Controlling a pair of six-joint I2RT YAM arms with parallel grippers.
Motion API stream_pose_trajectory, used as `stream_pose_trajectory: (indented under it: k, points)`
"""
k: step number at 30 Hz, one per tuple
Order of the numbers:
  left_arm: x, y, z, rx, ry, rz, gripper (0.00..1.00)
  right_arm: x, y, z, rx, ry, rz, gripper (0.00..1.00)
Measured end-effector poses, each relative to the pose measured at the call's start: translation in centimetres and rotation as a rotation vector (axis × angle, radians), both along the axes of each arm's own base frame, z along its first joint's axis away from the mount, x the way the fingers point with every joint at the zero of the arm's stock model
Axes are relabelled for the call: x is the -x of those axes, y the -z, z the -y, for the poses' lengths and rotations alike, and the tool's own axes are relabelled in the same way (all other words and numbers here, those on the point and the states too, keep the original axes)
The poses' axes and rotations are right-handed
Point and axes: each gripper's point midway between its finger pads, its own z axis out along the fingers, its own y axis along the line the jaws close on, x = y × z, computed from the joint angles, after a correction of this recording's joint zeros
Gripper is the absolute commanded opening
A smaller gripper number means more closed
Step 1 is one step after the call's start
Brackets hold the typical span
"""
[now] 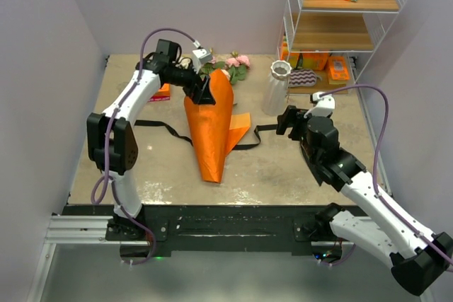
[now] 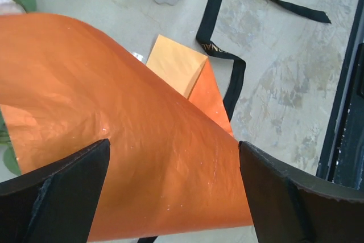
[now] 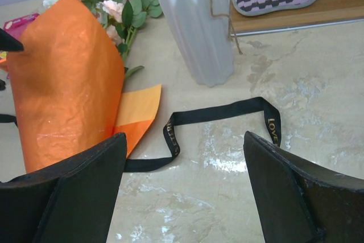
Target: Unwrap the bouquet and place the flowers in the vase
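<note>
With the black ribbon (image 1: 166,129) lying loose, the left gripper (image 1: 204,94) stood jaws apart astride the orange paper cone (image 1: 212,132), evidently placed to peel it off the flowers (image 1: 238,61) lying near the vase (image 1: 277,88), while the right gripper (image 1: 287,119) hung wide and empty near the ribbon.

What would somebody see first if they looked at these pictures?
The big orange paper cone lying in the middle of the table catches the eye first, with pink and cream flowers poking out of its far end. A black ribbon lies loose on the table by the cone, and a white vase stands a little to the right of it.
</note>
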Motion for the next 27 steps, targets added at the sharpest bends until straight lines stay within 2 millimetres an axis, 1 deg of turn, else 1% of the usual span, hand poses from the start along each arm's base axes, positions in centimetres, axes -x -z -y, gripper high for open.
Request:
stream_pose_trajectory:
  k: [3,5,7,8,10,15,17,19,22,25,27]
  points:
    - [-0.2,-1.7,0.8,-0.003,-0.003,0.063,0.99,0.1,0.7,0.1,0.007,0.001,-0.015,0.87]
    - [-0.1,-2.7,1.2,-0.001,0.001,0.101,0.99,0.1,0.8,0.1,0.008,0.001,-0.017,0.87]
    - [0.0,-3.1,1.0,0.004,-0.004,0.126,0.99,0.1,0.8,0.0,0.008,0.0,-0.017,0.87]
    - [0.1,-3.0,0.6,0.006,-0.012,0.128,0.99,0.1,0.8,0.0,0.008,-0.001,-0.017,0.87]
    - [0.2,-2.3,-0.8,0.01,-0.036,0.112,0.99,0.1,0.8,0.0,0.008,-0.001,-0.017,0.87]
    - [-0.3,1.1,-6.7,0.036,-0.139,0.021,0.99,0.2,0.8,-0.1,0.007,-0.007,-0.017,0.86]
    - [-0.4,1.9,-8.3,0.044,-0.145,0.011,0.99,0.2,0.9,-0.3,0.005,-0.015,-0.018,0.85]
    - [-0.1,2.6,-8.5,0.061,-0.106,0.009,0.99,0.2,0.9,-0.5,0.003,-0.025,-0.02,0.84]
    - [0.7,3.7,-7.5,0.091,-0.034,-0.012,1.0,0.3,0.9,-0.7,0.002,-0.032,-0.02,0.83]
    - [1.2,5.6,-6.7,0.114,0.016,-0.053,0.99,0.3,0.9,-0.7,0.001,-0.035,-0.021,0.82]
    - [1.3,6.8,-6.6,0.118,0.025,-0.078,0.99,0.3,0.9,-0.8,0.001,-0.037,-0.021,0.81]
